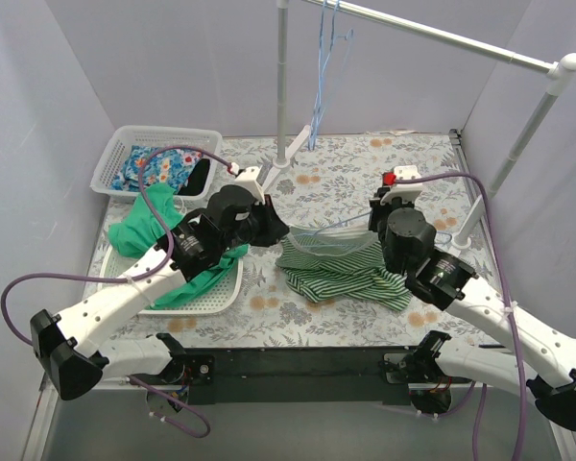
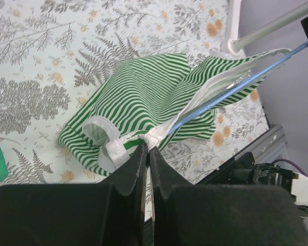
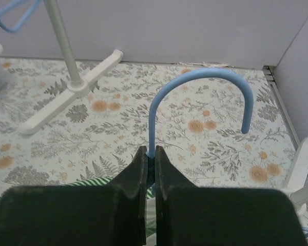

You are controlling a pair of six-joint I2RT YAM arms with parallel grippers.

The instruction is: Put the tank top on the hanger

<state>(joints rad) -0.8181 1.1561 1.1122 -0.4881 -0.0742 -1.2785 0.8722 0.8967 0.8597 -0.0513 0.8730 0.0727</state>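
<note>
Here my left gripper (image 2: 147,148) pinches the top (image 2: 143,92), right gripper (image 3: 150,152) clamps the hanger (image 3: 205,76); basket (image 1: 113,154) holds flowered cloth (image 1: 154,171), tray (image 1: 223,296) a green garment (image 1: 194,280).

A white lattice basket (image 1: 110,158) sits at the far-left corner of the fern-printed worktop (image 1: 365,163), holding a blue flowered cloth (image 1: 149,171) (with a dark item (image 1: 198,176) beside it). Just in front, a plain green garment (image 1: 139,230) sprawls over a shallow white tray (image 1: 223,296). A white clothes rail (image 1: 442,36) crosses the far right, with spare blue hangers (image 1: 322,77) dangling from it.

Floral table (image 1: 365,173) under tank top (image 1: 336,274)
</note>
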